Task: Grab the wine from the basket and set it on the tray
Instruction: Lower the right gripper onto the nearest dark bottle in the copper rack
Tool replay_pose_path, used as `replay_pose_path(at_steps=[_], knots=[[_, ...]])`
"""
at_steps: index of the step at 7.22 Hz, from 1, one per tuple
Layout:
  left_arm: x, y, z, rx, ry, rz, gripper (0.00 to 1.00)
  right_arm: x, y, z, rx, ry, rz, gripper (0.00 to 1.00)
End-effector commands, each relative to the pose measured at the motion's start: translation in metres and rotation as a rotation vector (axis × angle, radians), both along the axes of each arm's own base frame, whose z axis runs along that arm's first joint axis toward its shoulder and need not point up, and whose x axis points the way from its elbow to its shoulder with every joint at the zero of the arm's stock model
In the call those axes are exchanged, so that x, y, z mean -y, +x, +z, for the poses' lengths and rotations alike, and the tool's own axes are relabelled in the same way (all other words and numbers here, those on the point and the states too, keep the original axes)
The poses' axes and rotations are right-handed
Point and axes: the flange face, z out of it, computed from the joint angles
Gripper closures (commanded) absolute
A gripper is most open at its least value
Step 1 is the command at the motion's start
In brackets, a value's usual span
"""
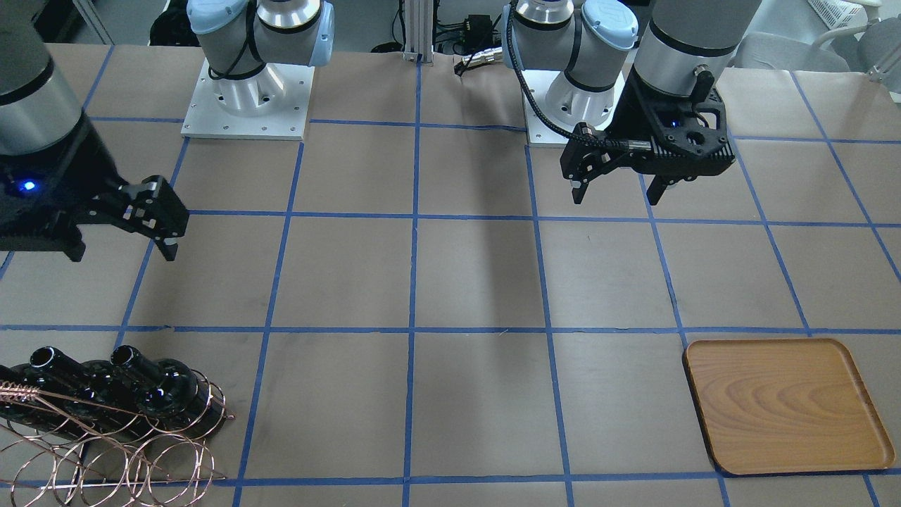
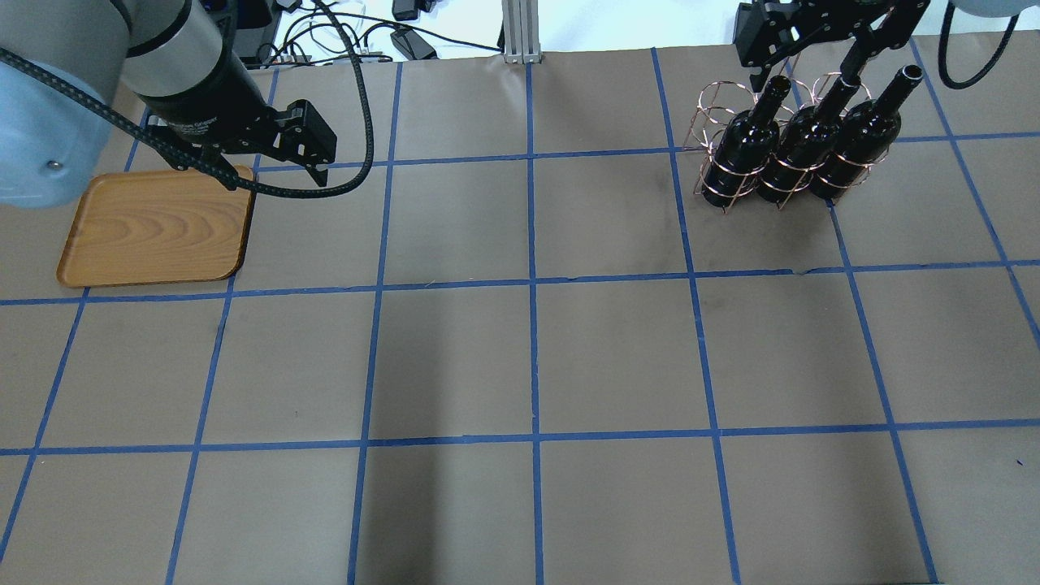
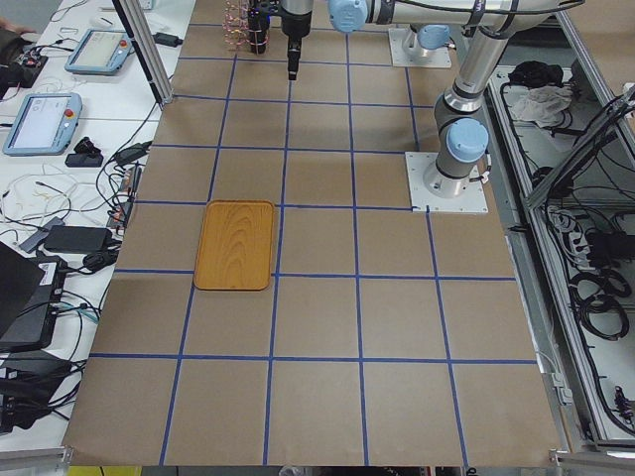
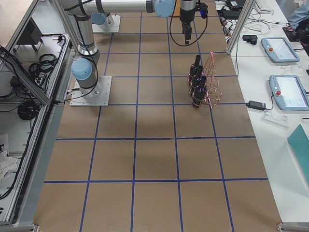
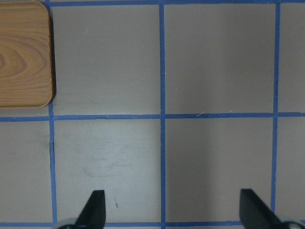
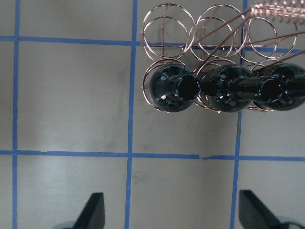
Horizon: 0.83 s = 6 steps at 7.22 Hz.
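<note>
You're in a robotics lab: a brown-papered table [image 2: 617, 349] gridded with blue tape [image 2: 532, 325], an arm base [image 1: 574, 91] bolted down behind the left claw [image 1: 616, 193], teach pendants [image 3: 40, 121] on the bench [image 3: 107, 101] ahead of it.

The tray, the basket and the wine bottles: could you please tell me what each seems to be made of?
The tray looks like light-brown wood with a smooth matte finish; curved grain lines show. The basket seems thin metal wire, copper or rose-gold toned, bent in loops. The wine bottles look like glossy black glass, with sharp highlights, though dark plastic cannot be ruled out.
</note>
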Motion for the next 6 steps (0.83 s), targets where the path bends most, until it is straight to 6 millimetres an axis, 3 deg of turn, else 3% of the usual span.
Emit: replay_pose_path(at_steps=[1,3,5,6], knots=[[0.001,0.000,-0.001,0.000,-0.002,0.000,0.00,0.037,-0.051,-0.034,-0.003,0.020,0.044,0.01],[0.001,0.000,0.000,0.000,-0.004,0.000,0.00,0.065,-0.075,-0.057,-0.024,-0.018,0.098,0.03],[0.001,0.000,0.000,0.000,-0.004,0.000,0.00,0.080,-0.097,-0.080,-0.025,-0.002,0.124,0.07],[0.001,0.000,-0.001,0.000,-0.002,0.000,0.00,0.083,-0.099,-0.084,-0.023,-0.005,0.123,0.09]])
